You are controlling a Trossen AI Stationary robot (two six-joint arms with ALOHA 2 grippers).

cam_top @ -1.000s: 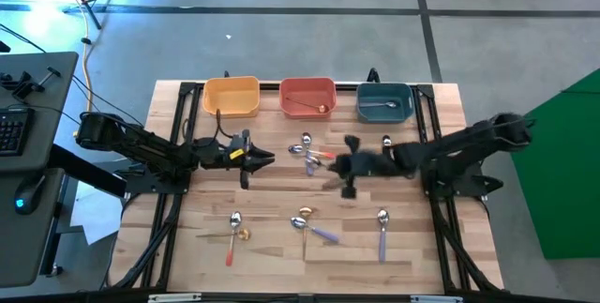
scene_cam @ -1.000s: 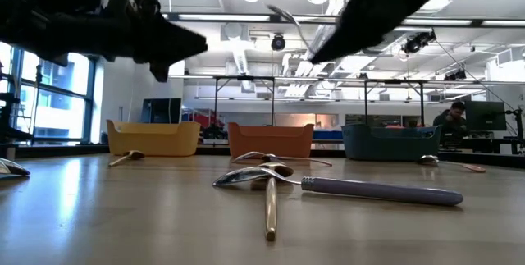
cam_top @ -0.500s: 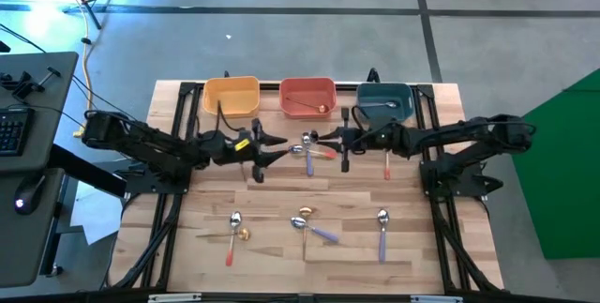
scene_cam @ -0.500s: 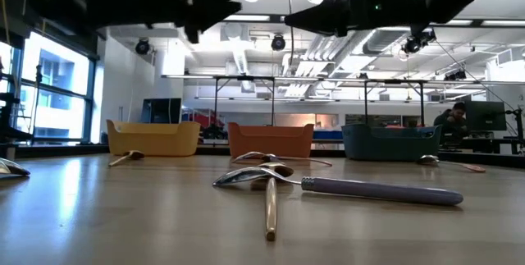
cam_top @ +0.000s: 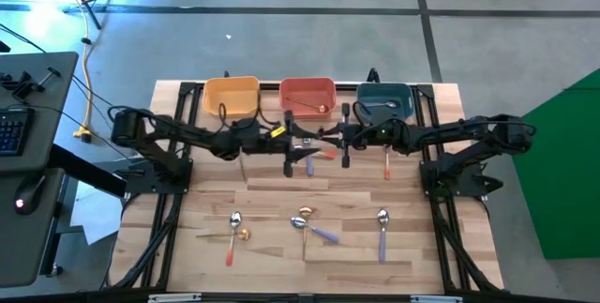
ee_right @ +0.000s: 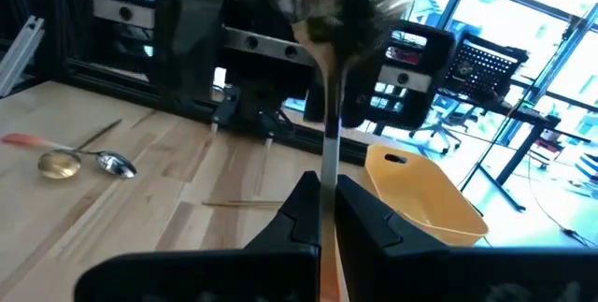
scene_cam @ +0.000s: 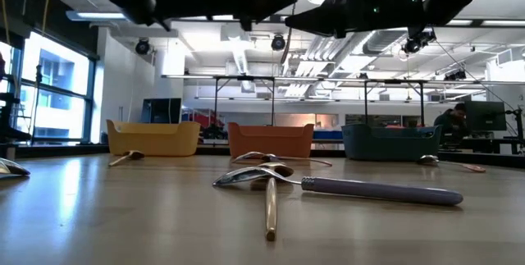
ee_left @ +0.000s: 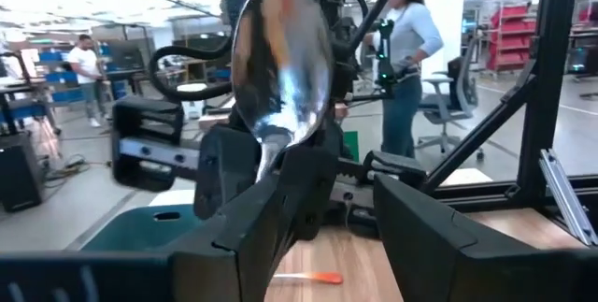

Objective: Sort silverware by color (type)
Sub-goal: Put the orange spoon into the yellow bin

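My right gripper hangs above the table's far middle, shut on a spoon with a silver bowl and a thin stem. My left gripper faces it from the left, open, and the bowl stands close over one of its fingers. Under both grippers a small heap of spoons with red and purple handles lies on the table. At the far edge the yellow bin, the red bin and the teal bin stand in a row. My right gripper pinches the spoon's stem between its two fingers, coming level from the table's right. The spoon sticks out ahead of the fingertips toward my left gripper, bowl end first, lifted clear of the table. My left gripper: I cannot tell whether a finger touches the bowl.
More spoons lie on the near half of the table: a pair at the left, a gold and a purple-handled one in the middle, one at the right. A red-handled spoon lies under my right arm. The red and teal bins each hold a spoon.
My right gripper has risen with the spoon and gone toward the far edge and the left, then stayed there. My left gripper has gone toward the table's right, up to the spoon's bowl.
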